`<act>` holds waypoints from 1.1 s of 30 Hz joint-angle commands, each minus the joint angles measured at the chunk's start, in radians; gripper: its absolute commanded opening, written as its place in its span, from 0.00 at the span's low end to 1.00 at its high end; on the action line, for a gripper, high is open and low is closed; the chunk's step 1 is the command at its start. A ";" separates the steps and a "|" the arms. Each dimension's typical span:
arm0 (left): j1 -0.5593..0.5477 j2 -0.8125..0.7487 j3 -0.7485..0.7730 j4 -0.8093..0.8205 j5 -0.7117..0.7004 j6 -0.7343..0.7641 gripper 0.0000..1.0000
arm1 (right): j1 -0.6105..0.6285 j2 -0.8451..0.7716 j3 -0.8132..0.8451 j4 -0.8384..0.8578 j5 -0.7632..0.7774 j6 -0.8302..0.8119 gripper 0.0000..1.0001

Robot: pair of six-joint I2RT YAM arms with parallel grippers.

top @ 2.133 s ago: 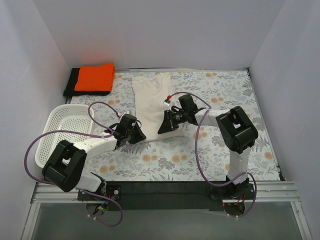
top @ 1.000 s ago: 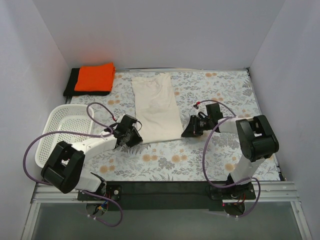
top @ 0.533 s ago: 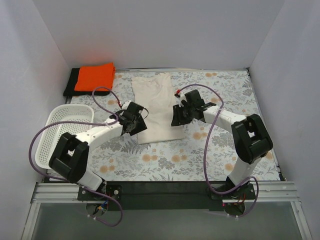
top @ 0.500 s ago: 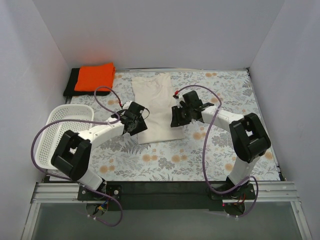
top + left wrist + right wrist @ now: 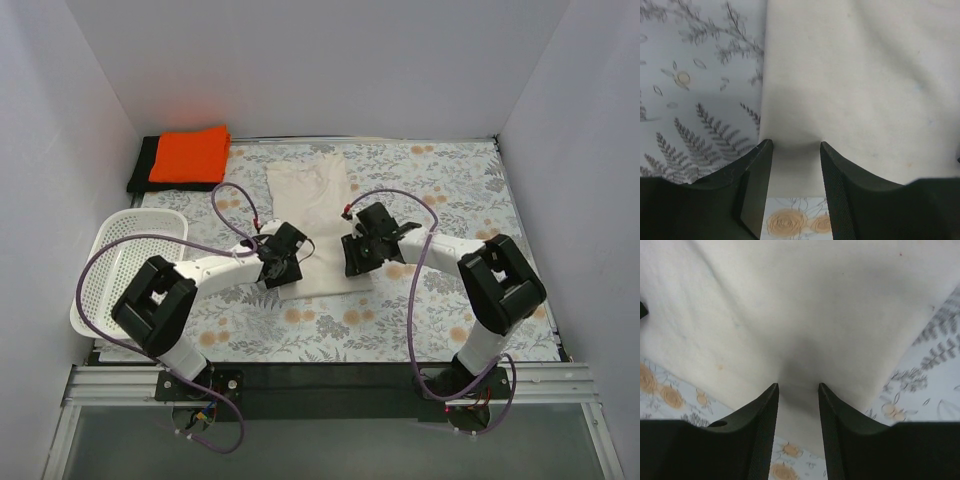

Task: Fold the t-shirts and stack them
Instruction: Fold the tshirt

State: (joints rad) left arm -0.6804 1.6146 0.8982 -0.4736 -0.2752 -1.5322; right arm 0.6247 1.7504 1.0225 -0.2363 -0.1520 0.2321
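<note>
A cream t-shirt (image 5: 315,200) lies as a long narrow strip mid-table, collar end at the far side. My left gripper (image 5: 290,264) hovers over its near left corner, jaws open, flat cream cloth (image 5: 850,80) under them and nothing between the fingers (image 5: 760,165). Over the near right corner my right gripper (image 5: 353,254) is open too, with smooth cloth (image 5: 800,305) beneath its fingers (image 5: 827,410). An orange t-shirt (image 5: 190,153), folded, rests on a folded black t-shirt (image 5: 139,166) at the far left corner.
A white perforated basket (image 5: 120,262) stands at the left edge, beside the left arm. Purple cables loop above both arms. White walls enclose the floral-patterned table (image 5: 450,190) on three sides.
The right gripper has moved outward to the shirt's near right corner; the left has hardly moved. The cream shirt has slid slightly toward the near edge.
</note>
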 commanded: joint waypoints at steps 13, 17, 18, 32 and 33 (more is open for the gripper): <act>-0.220 -0.235 0.015 -0.548 -0.019 -0.316 0.63 | 0.141 -0.328 -0.119 -0.402 0.049 0.156 0.54; -0.225 -0.271 -0.045 -0.496 0.025 -0.371 0.66 | 0.141 -0.409 -0.185 -0.403 0.106 0.236 0.61; -0.226 -0.271 -0.051 -0.484 0.028 -0.381 0.66 | 0.139 -0.419 -0.200 -0.403 0.123 0.248 0.61; -0.280 -0.199 -0.136 -0.323 0.062 -0.434 0.58 | 0.141 -0.477 -0.305 -0.330 0.124 0.335 0.55; -0.292 -0.193 -0.137 -0.321 0.060 -0.439 0.56 | 0.141 -0.476 -0.309 -0.319 0.123 0.342 0.55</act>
State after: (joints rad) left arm -0.9512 1.4120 0.7712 -0.8310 -0.2184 -1.9396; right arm 0.7662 1.2957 0.7280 -0.5926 -0.0395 0.5392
